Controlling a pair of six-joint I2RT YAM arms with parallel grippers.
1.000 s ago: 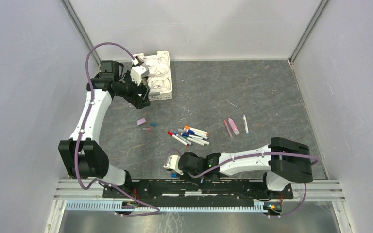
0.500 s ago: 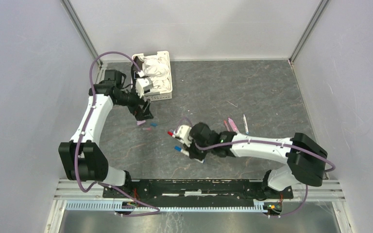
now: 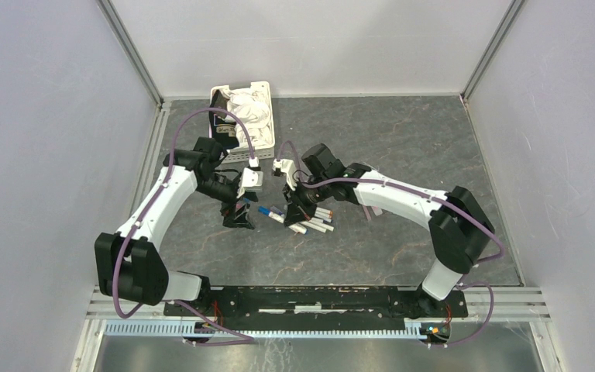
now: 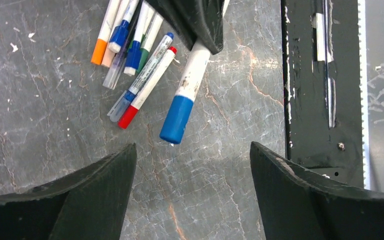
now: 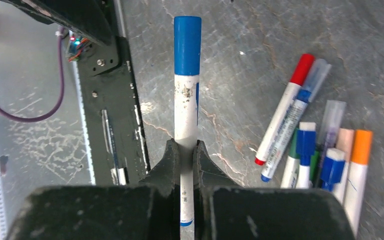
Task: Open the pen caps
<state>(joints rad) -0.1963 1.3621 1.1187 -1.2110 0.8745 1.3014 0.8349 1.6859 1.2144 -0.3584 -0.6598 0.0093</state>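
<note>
The right pincer (image 5: 186, 150) is clamped narrow on the white barrel of a blue-capped pen (image 5: 186, 100). Its two dark fingers (image 5: 172, 155) press the barrel from both sides. The blue cap (image 5: 187, 45) is on the pen and points straight away from the pincer. The barrel is scuffed with dark marks just below the cap.

The left pincer (image 4: 191, 150) faces that cap from the other side. It is spread wide and holds nothing. The cap (image 4: 176, 120) points into the gap between its two fingers (image 4: 105, 185) and touches neither. The cap hangs well above the surface (image 4: 40, 125).

Below the held pen is a heap of pens (image 5: 320, 160), white barrels lying close together and partly across one another. A red-capped pen (image 5: 285, 107) lies nearest the held one, touching a pen with a clear cap. An orange-capped pen (image 5: 360, 165) lies at the heap's other side, with blue and green caps between them.

From above, the right pincer is over this heap (image 3: 310, 221) and the left one is to its left, about the middle of the grey surface (image 3: 403, 132). A black rail (image 3: 318, 298) runs along the near edge. In the far left corner stands a white slotted basket (image 3: 270, 124) with a white cloth (image 3: 248, 108) inside
</note>
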